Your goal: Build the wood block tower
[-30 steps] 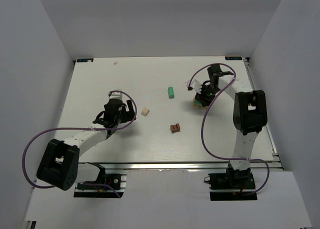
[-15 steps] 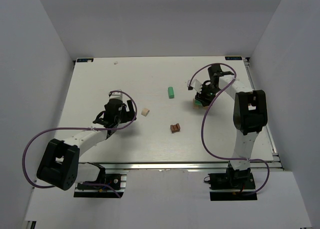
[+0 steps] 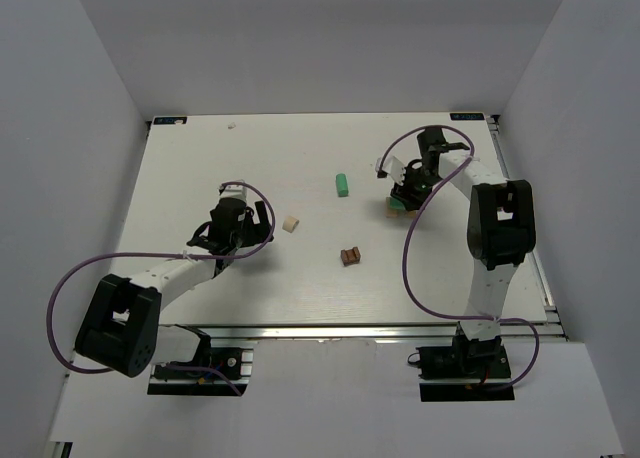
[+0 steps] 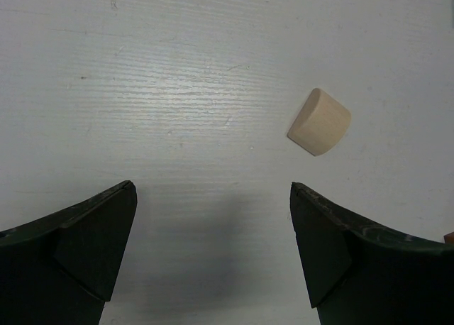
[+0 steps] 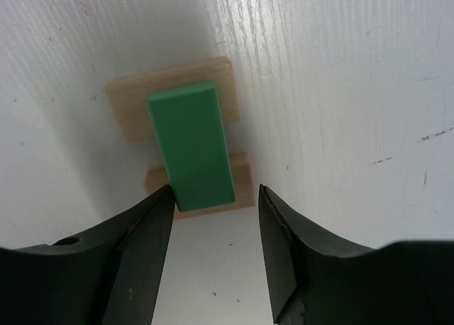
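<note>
Right end effector (image 5: 214, 191) low at the far right of the bench (image 3: 300, 298), jaws narrowly parted around the near end of a mint green block (image 5: 190, 144) laid crosswise on two pale tan blocks (image 5: 170, 98) — a sliver of gap on one side. Left end effector (image 4: 213, 197) spread wide, holding nothing, a rounded tan block (image 4: 319, 121) just ahead. Loose mid-bench — a second green block (image 3: 342, 184) and the notched dark brown block (image 3: 349, 255), well apart.

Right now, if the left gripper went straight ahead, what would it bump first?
Probably the tan block, which lies ahead, slightly right of the open left gripper; depth is unclear, so it might meet the table first.
</note>
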